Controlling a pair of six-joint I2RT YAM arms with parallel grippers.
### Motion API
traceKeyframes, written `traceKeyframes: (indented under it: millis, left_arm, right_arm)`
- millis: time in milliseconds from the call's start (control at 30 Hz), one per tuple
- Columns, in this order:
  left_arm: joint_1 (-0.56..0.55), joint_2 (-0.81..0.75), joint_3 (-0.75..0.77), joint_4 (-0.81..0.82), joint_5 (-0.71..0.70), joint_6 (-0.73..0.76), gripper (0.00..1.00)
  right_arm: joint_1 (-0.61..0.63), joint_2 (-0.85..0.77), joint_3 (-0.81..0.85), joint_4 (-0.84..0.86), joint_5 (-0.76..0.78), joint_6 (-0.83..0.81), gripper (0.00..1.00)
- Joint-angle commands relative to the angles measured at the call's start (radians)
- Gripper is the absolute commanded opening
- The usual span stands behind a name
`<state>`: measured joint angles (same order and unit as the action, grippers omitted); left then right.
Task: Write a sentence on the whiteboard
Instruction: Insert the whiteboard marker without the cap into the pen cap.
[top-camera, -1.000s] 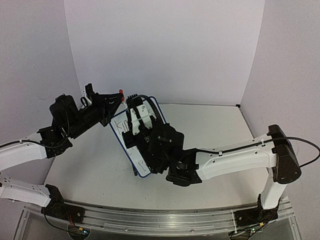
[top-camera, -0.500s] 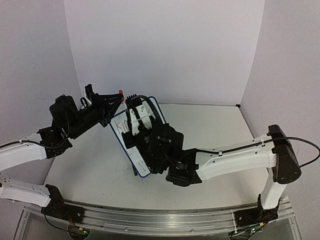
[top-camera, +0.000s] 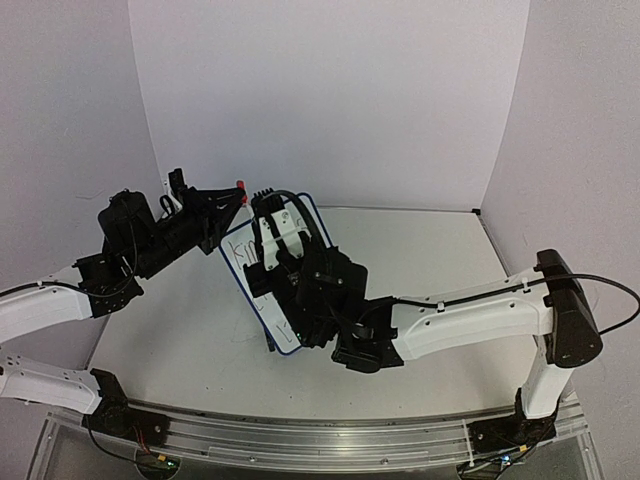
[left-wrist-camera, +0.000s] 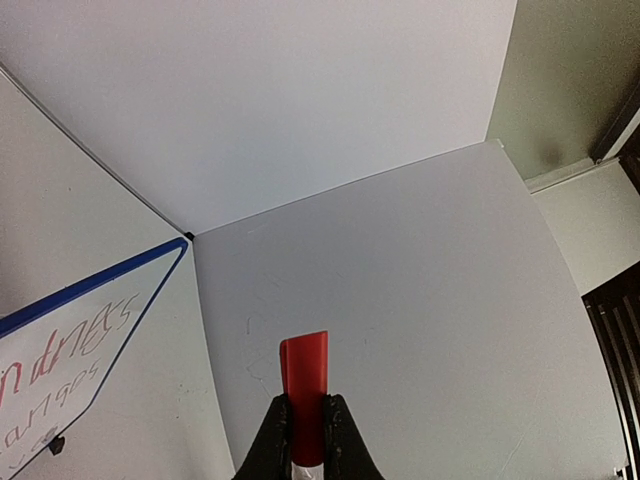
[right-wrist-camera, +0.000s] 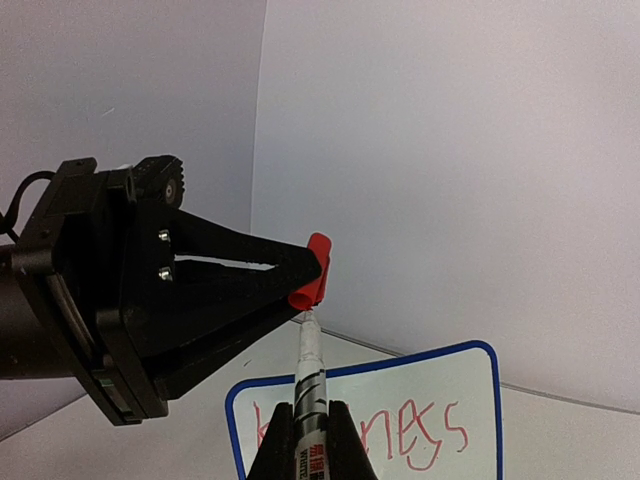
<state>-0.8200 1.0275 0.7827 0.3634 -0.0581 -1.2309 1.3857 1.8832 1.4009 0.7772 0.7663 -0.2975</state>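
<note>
the top view has the whiteboard (top-camera: 238, 252) standing tilted on the table (top-camera: 430, 260), left of the middle and toward its far edge. the right arm covers most of it there, and the writing is too small to read. the right wrist view shows the board's upper part with "kindness" of the sentence (right-wrist-camera: 425, 428) in red. its middle letters are hidden behind the marker (right-wrist-camera: 309, 385), and the lower lines are cut off. the right gripper (right-wrist-camera: 310, 440) is clamped on that marker, barrel upright. the marker's tip meets the lower end of the red cap (right-wrist-camera: 316, 270), which the left gripper (left-wrist-camera: 305, 432) pinches between closed fingers. whether the tip sits inside cannot be told. the left wrist view shows the cap's far end. at its left edge it also shows a corner of the board with the ends of two words, and a third line is barely legible.
</note>
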Motion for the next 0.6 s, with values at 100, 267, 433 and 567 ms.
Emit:
traceKeyframes:
  millis: [100,267,433,567]
  left_arm:
    - [-0.005,-0.011,0.004,-0.002,-0.012,0.028,0.00]
    - [-0.005,-0.007,0.010,0.015,-0.018,0.036,0.00]
    - [-0.005,0.004,0.025,0.010,-0.015,0.047,0.00]
    - [-0.005,0.005,0.022,0.010,-0.016,0.045,0.00]
  right_arm:
    - [0.000,-0.001,0.023,0.031,-0.017,0.017,0.00]
    - [0.000,-0.003,0.018,0.020,-0.025,0.033,0.00]
    - [0.000,-0.006,0.014,0.016,-0.026,0.040,0.00]
    - [0.000,-0.008,0.012,0.016,-0.025,0.041,0.00]
